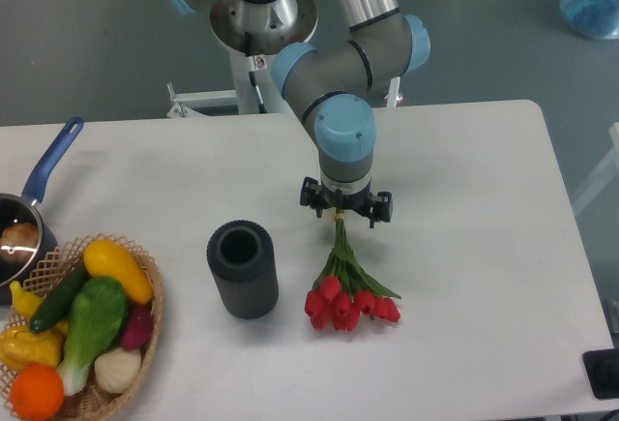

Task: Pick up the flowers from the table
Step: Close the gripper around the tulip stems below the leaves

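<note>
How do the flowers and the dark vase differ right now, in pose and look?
The flowers lie flat on the table, stems pointing toward the claw; the vase stands upright with its mouth open upward. The flowers are red buds on thin green stems; the vase is a dark grey, ribbed, stout cylinder. Both rest on the white table, side by side and apart.

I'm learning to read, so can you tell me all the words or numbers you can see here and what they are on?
None can be read.
Small sticker on the robot's base column: white with a red mark, too small and blurred to read.
The vase, the flowers, the basket, the pan and the table show no writing.
</note>
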Robot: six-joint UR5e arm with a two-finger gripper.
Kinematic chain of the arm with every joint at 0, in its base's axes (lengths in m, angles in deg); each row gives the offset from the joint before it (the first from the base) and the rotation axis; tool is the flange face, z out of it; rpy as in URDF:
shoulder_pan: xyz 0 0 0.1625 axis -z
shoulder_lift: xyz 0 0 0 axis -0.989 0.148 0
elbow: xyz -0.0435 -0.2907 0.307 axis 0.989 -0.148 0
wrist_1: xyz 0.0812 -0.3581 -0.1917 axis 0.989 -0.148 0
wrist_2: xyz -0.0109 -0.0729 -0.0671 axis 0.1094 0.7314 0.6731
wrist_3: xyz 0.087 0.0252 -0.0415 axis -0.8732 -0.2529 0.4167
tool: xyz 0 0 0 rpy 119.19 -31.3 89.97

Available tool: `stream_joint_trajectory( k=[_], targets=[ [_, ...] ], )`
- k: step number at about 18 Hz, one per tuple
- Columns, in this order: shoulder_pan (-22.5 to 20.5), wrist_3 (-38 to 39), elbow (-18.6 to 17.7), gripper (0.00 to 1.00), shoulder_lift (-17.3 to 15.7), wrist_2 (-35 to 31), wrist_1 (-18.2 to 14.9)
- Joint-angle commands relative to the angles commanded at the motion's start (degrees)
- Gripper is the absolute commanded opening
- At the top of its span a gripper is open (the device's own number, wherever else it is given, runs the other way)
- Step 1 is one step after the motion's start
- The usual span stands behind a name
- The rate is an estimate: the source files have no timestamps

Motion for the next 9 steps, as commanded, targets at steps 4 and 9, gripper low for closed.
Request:
stream_joint_trajectory(
  k=[4, 9],
  targets=[
    [-0.26, -0.09, 0.26, 1.0, -0.09, 0.17, 0.09],
    [-0.53, -0.09, 0.44, 1.0, 0.0, 0.17, 0.18]
  ],
)
